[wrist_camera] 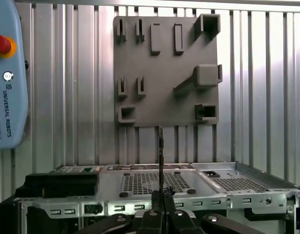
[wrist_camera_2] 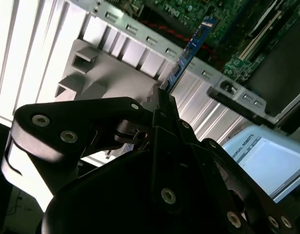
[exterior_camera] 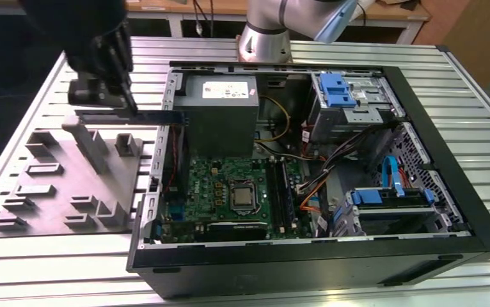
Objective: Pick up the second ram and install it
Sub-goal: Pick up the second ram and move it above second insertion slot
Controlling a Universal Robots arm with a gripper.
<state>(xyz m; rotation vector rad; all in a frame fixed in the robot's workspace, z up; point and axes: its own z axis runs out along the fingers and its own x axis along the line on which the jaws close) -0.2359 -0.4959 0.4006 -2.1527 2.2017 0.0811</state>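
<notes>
My black gripper [exterior_camera: 124, 102] hangs above the far end of the grey moulded tray [exterior_camera: 66, 192], at the exterior view's left, just outside the open computer case [exterior_camera: 450, 192]. It is shut on the second ram [exterior_camera: 142, 118], a long dark stick held level above the tray, its free end reaching the case's side wall. In the second wrist view the ram [wrist_camera_2: 189, 51] sticks out from between the fingers [wrist_camera_2: 164, 105] toward the motherboard. In the first wrist view it shows edge-on as a thin dark line [wrist_camera: 160, 156] between the tray's edge and the gripper. The motherboard's ram slots [exterior_camera: 279, 192] lie inside the case.
Inside the case are a grey power supply [exterior_camera: 219, 93], blue-fronted drive cages [exterior_camera: 339, 89], the processor [exterior_camera: 243, 197] and loose cables [exterior_camera: 313, 185]. The arm's base [exterior_camera: 267, 32] stands behind the case. A pendant with a red button [wrist_camera: 6, 73] lies on the slatted table [exterior_camera: 475, 70].
</notes>
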